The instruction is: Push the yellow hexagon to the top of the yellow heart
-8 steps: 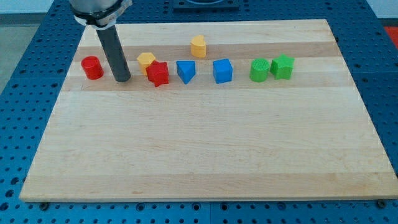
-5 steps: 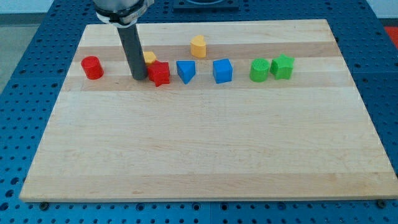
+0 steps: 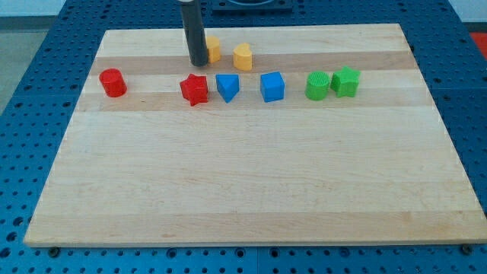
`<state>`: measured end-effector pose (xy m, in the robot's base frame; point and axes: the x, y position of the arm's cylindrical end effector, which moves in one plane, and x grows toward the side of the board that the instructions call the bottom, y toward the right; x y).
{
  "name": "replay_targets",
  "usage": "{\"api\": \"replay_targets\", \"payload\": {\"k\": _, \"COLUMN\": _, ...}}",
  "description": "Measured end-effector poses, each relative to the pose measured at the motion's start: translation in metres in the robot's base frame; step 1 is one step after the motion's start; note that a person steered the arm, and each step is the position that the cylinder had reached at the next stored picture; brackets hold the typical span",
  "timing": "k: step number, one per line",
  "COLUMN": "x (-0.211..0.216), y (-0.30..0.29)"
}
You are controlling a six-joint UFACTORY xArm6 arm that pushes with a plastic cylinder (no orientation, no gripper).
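Note:
The yellow hexagon (image 3: 214, 49) sits near the view's top, partly hidden behind the dark rod. The yellow heart (image 3: 243, 56) lies just to its right, a small gap between them. My tip (image 3: 198, 63) rests on the board against the hexagon's left side, above the red star (image 3: 195, 89).
A red cylinder (image 3: 112, 82) lies at the left. A blue triangular block (image 3: 227, 87), a blue cube (image 3: 272, 87), a green cylinder (image 3: 317, 85) and a green star (image 3: 346, 81) form a row to the right of the red star. The wooden board (image 3: 251, 190) sits on a blue perforated table.
My tip moved right and toward the view's top. The yellow hexagon was pushed up and right from beside the red star to just left of the yellow heart.

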<state>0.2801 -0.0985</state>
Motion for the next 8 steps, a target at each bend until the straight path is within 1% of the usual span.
{"api": "replay_targets", "payload": {"k": 1, "x": -0.015, "y": 0.000}}
{"api": "replay_targets", "payload": {"k": 2, "x": -0.036, "y": -0.022}}
{"api": "replay_targets", "payload": {"k": 4, "x": -0.044, "y": -0.029}}
{"api": "replay_targets", "payload": {"k": 7, "x": -0.045, "y": 0.051}}
{"api": "replay_targets", "payload": {"k": 8, "x": -0.045, "y": 0.058}}
